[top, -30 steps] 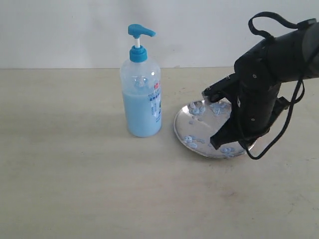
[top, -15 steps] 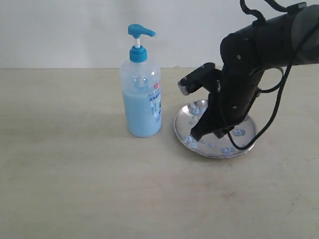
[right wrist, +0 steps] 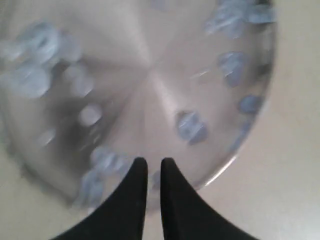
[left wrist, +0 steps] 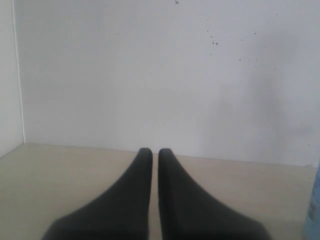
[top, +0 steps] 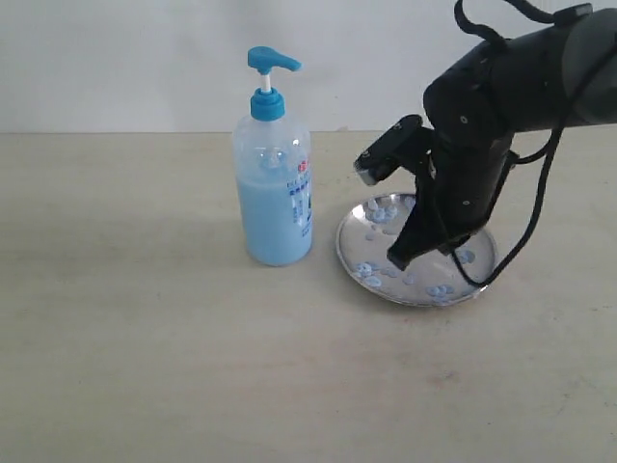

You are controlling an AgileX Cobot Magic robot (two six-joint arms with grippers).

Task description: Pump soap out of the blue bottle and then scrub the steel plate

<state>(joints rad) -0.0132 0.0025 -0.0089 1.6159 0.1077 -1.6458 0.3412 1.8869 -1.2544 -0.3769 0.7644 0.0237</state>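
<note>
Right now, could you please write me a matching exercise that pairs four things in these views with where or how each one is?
Things:
1. blue bottle
2. steel plate
3. right gripper
4. left gripper

Places or states:
A. shut, pointing at a white wall
B. upright on the table, left of the plate in the exterior view
C. shut, fingertips over the plate
D. lying flat, dotted with light-blue blobs

Pairs: 1-B, 2-D, 3-C, 4-A

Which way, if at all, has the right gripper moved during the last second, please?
Yes. The right gripper moved across the steel plate toward the blue bottle, which stayed put.
</note>
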